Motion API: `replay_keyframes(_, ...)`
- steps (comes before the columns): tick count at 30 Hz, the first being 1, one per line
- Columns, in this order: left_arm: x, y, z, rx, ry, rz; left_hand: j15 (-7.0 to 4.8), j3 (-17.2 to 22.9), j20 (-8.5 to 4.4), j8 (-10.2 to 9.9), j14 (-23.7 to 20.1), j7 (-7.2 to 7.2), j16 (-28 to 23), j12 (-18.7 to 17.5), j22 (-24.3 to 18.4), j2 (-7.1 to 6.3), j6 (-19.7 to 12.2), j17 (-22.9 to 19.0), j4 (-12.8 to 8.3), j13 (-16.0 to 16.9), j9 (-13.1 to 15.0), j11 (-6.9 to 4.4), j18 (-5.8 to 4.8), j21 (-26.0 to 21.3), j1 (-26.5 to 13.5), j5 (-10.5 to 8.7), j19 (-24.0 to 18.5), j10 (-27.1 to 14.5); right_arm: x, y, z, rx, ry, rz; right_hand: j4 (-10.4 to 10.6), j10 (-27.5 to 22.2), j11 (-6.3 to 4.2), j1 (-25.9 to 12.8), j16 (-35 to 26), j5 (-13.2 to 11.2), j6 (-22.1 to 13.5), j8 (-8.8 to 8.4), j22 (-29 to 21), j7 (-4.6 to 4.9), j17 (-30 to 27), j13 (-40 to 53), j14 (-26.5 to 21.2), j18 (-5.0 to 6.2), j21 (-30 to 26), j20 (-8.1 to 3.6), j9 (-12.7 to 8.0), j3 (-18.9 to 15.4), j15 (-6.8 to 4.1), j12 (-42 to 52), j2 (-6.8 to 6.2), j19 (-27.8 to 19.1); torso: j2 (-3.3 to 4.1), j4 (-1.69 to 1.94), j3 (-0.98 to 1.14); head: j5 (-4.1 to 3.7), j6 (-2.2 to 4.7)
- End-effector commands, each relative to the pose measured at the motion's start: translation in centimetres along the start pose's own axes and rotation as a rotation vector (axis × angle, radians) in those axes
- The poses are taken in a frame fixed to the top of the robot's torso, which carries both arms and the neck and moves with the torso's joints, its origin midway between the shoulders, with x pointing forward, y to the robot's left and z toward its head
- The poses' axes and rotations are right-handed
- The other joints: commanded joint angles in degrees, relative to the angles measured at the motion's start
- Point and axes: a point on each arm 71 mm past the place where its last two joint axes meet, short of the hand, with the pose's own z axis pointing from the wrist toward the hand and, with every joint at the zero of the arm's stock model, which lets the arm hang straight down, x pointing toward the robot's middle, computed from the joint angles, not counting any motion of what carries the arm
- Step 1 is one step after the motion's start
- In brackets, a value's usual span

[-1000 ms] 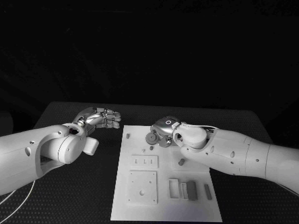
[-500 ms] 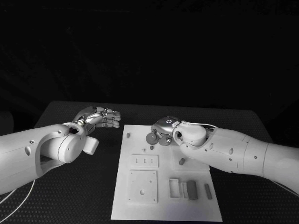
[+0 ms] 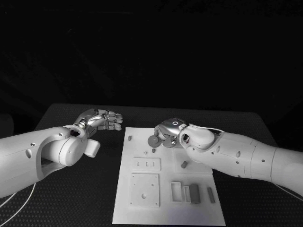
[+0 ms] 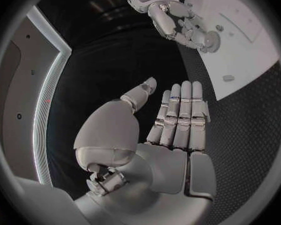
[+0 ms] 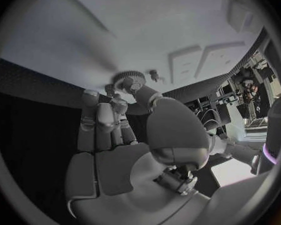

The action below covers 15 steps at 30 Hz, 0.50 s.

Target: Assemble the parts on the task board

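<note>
The white task board [image 3: 166,208] lies lengthwise in the middle of the black table. My right hand [image 3: 168,133] hovers over its far end, its fingertips at a grey toothed gear [image 3: 154,141] on the board. The right wrist view shows that gear [image 5: 125,78] at the fingertips, with a small peg [image 5: 154,75] standing on the board just beyond it. The left wrist view shows the right hand [image 4: 177,24] beside the gear [image 4: 209,41] on the board [image 4: 247,50]. My left hand [image 3: 101,119] hangs off the board's far left corner, fingers straight, holding nothing [image 4: 172,130].
Small pegs stand on the board at the far left edge [image 3: 129,138], below the gear [image 3: 154,151] and near the middle [image 3: 184,164]. A square recessed plate [image 3: 145,189] and several grey blocks [image 3: 194,193] occupy the near half. Bare table lies either side.
My right hand has shifted very slightly over the board's far end, leaving the gear in place. My left hand has stayed where it was.
</note>
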Motion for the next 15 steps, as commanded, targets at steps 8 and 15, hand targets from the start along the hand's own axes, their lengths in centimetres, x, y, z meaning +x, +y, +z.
replay_keyframes(8, -0.5, -0.1, 0.1, 0.013, -0.011, 0.006, 0.27, -0.1, 0.04, -0.3, -0.3, 0.02, -0.3, -0.3, 0.1, -0.58, -0.6, 0.1, -0.1, 0.0, -0.1, 0.45, 0.04, -0.3, -0.1, 0.21, -0.5, 0.0, -1.9, -1.2, -1.9, -0.068, -0.203, 0.183, 1.5, -0.3, 1.31, -0.7, 0.2, -0.2, 1.2, -0.2, 0.8, 2.21, -0.3, -0.2, 0.1, 0.35, -0.1, -0.15, -0.2, 0.4, 0.9, 0.3, -2.7, 0.6, -0.03, -0.12, 0.12, -0.38, 0.85)
replay_keyframes(15, -1.4, 0.0, 0.5, 0.02, -0.037, 0.019, 0.27, -0.1, 0.04, -0.2, -0.2, -0.02, -0.3, -0.3, 0.1, -0.48, -0.4, 0.2, 0.0, 0.0, 0.0, 0.4, 0.05, -0.3, 0.0, 0.2, -0.5, 0.2, -3.6, -4.6, -4.5, -0.071, -0.171, 0.381, 2.4, -1.2, 1.94, -1.0, -0.1, -0.2, 1.8, 0.14, 0.8, 2.84, -0.5, -0.3, -0.4, 0.35, -0.5, -0.02, -0.3, 0.2, 1.52, 0.3, -4.83, 0.2, -0.24, -0.81, 0.17, -0.37, 1.52)
